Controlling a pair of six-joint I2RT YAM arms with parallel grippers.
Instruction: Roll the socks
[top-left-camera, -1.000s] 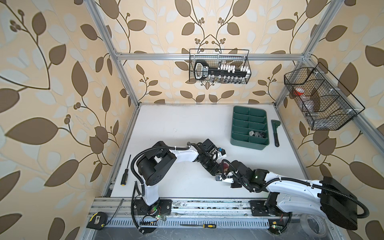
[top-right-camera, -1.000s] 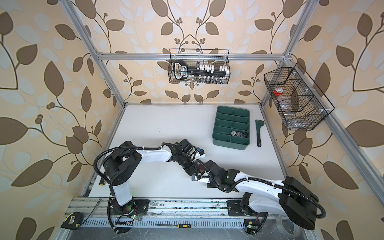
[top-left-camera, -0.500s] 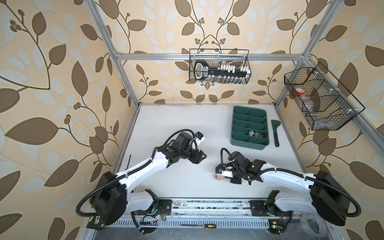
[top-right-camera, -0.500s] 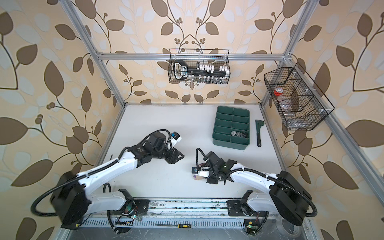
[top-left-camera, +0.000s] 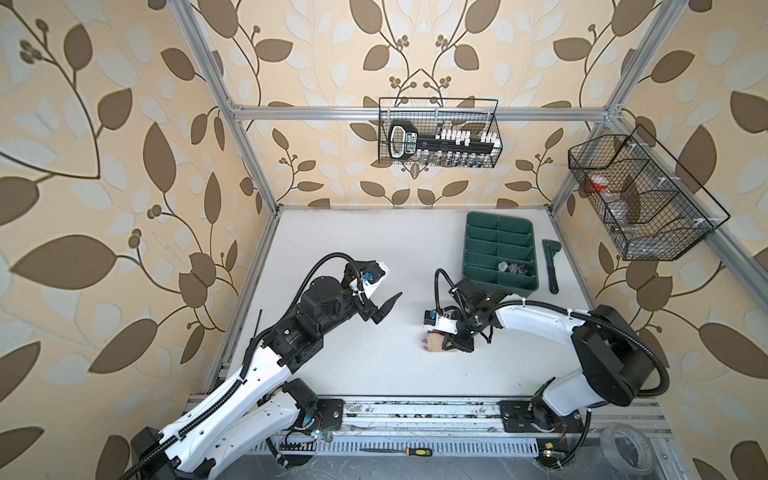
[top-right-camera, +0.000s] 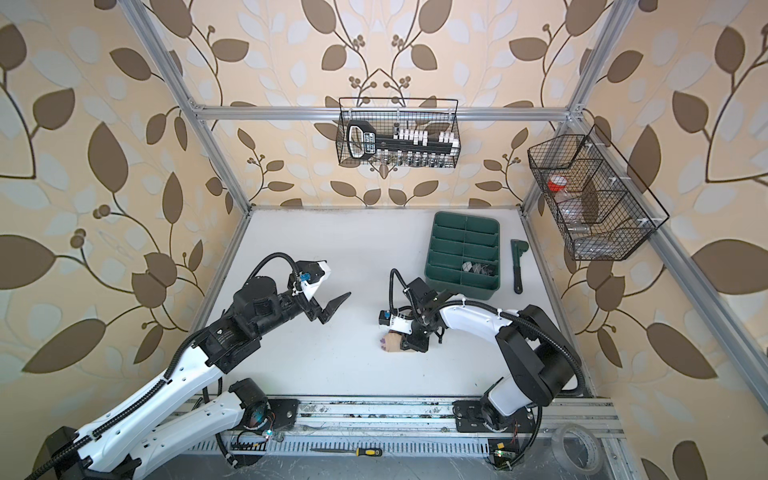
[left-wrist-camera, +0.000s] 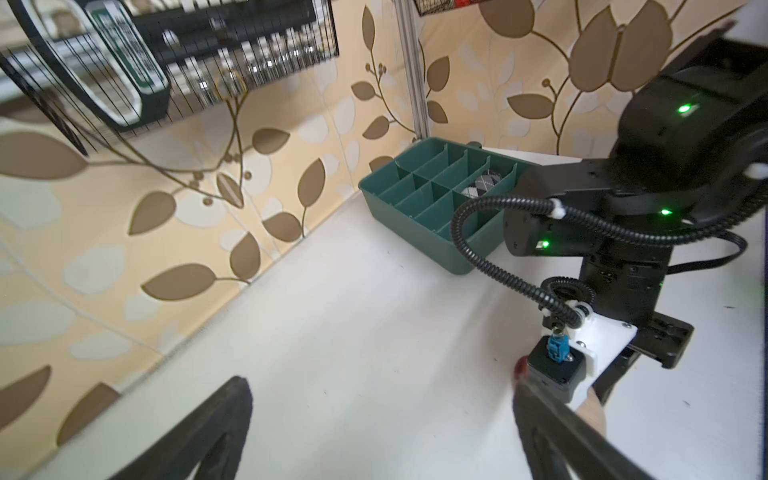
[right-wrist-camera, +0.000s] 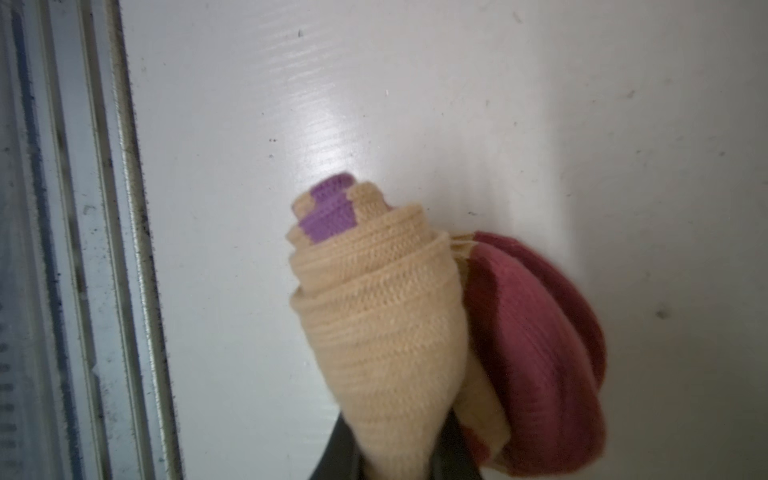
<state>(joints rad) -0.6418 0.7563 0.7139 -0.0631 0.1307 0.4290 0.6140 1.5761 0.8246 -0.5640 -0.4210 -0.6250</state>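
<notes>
Right wrist view: the rolled beige sock (right-wrist-camera: 374, 332) is seen pinched at one end between the narrowly set jaws of the right gripper (right-wrist-camera: 395, 465), with its maroon part bulging beside the roll. In both top views this sock (top-left-camera: 432, 344) is laid on the white table (top-left-camera: 353, 249), near and right of centre, just left of that gripper. The left gripper (left-wrist-camera: 382, 419) is held well apart to the left, spread wide and empty. The argyle sock (top-left-camera: 514, 268) is kept in the green tray (top-left-camera: 523, 284), farther right.
</notes>
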